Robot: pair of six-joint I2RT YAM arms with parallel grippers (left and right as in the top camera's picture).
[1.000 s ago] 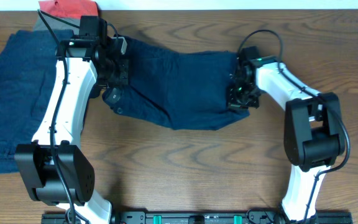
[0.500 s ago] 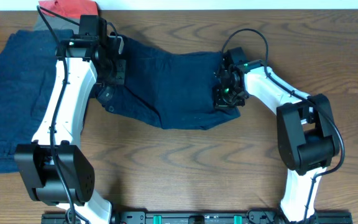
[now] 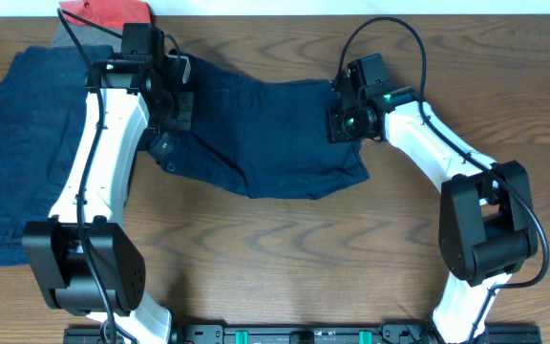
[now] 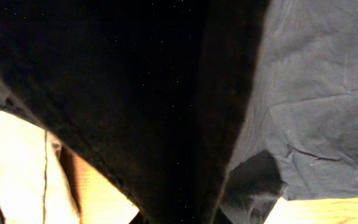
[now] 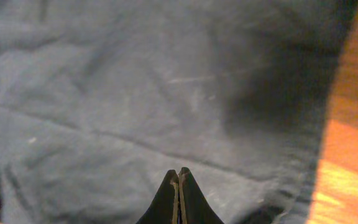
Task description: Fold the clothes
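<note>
A dark navy garment (image 3: 275, 143) lies spread across the middle of the wooden table (image 3: 304, 258). My left gripper (image 3: 175, 100) is at its upper left part and seems shut on the cloth. In the left wrist view the dark cloth (image 4: 316, 93) hangs right over the camera and hides the jaws. My right gripper (image 3: 340, 122) is over the garment's upper right part. In the right wrist view its fingers (image 5: 179, 177) are pressed together with nothing between them, just above the navy cloth (image 5: 135, 93).
A pile of blue clothes (image 3: 17, 143) lies at the left of the table. A red cloth (image 3: 108, 11) sits at the far left edge. Bare wood runs along the near side and to the right of the garment.
My right gripper moved left from the garment's right edge, then up toward its far right corner. The garment's right edge has shifted left. The left arm has barely moved.
</note>
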